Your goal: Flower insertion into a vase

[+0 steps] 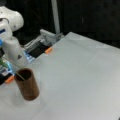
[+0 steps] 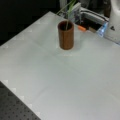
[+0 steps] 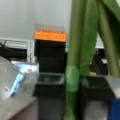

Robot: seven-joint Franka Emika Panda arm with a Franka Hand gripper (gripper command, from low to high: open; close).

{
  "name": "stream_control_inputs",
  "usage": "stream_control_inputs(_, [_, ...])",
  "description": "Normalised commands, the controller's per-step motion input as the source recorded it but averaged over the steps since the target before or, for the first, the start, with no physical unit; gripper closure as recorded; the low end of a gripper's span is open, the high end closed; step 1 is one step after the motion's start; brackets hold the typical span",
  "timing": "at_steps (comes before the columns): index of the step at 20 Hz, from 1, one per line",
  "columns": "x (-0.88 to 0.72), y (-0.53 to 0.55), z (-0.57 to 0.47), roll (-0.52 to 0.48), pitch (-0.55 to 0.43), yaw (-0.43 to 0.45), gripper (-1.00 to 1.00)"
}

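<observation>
I read gripper (image 3: pixel 71 82) clamped on flower stem (image 3: pixel 75 50) at its green taped band, jaws closed on it from either side. Stem end sits inside vase (image 1: pixel 27 85) mouth; vase upright near table (image 1: pixel 80 82) left edge in a front view. Stem's long axis tilts up-left toward arm, likely because grip is still high.

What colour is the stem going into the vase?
Green; the stem shows best in the wrist view.
</observation>
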Motion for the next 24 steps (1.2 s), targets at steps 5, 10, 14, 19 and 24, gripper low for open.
stream_control_inputs(5, [0.23,0.03,0.22,-0.045,0.576,-0.061,1.0])
stream_control_inputs(10, [0.42,-0.09,0.27,-0.037,0.706,-0.093,1.0])
stream_control_inputs(14, [0.47,-0.23,0.24,0.003,0.732,-0.131,1.0])
stream_control_inputs(19, [0.45,-0.26,0.17,-0.039,0.712,-0.164,1.0])
stream_control_inputs(24, [0.35,-0.17,0.11,-0.067,0.658,-0.161,1.0])
